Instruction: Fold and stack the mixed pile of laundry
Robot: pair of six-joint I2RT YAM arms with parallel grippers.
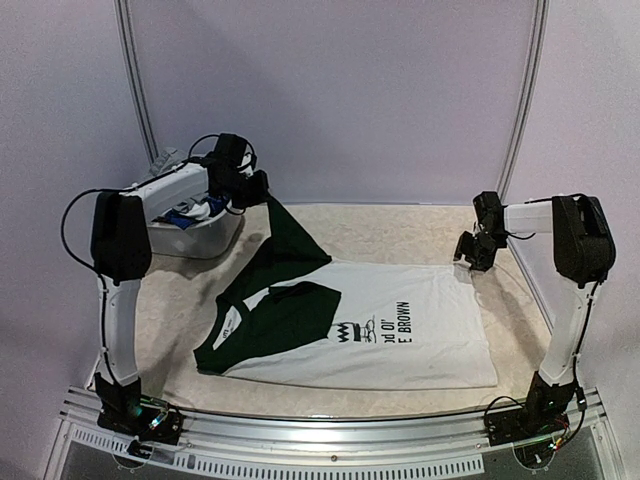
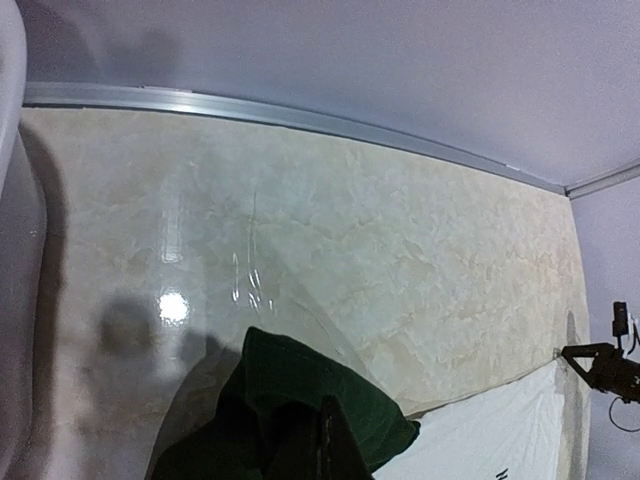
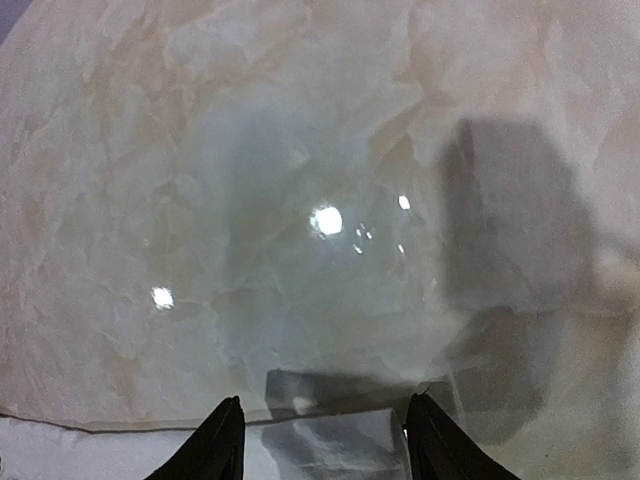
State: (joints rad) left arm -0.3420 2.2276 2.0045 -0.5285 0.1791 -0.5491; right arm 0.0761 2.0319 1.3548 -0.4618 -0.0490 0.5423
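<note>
The white T-shirt (image 1: pixel 400 330) with dark green sleeves and black print lies flat across the table. One green sleeve (image 1: pixel 290 325) is folded over its chest. My left gripper (image 1: pixel 256 190) is shut on the other green sleeve (image 1: pixel 285 245) and holds it stretched up toward the basket. This sleeve also shows in the left wrist view (image 2: pixel 300 385), bunched around the jaws. My right gripper (image 1: pixel 470 256) is open, low over the shirt's far right corner. In the right wrist view that white corner (image 3: pixel 330 450) lies between its spread fingers (image 3: pixel 222 445).
A white oval basket (image 1: pixel 200 240) stands at the far left, with blue plaid and white pieces (image 1: pixel 192 211) in it. Its wall fills the left edge of the left wrist view (image 2: pixel 15 250). A metal rail (image 2: pixel 300 115) borders the far table edge.
</note>
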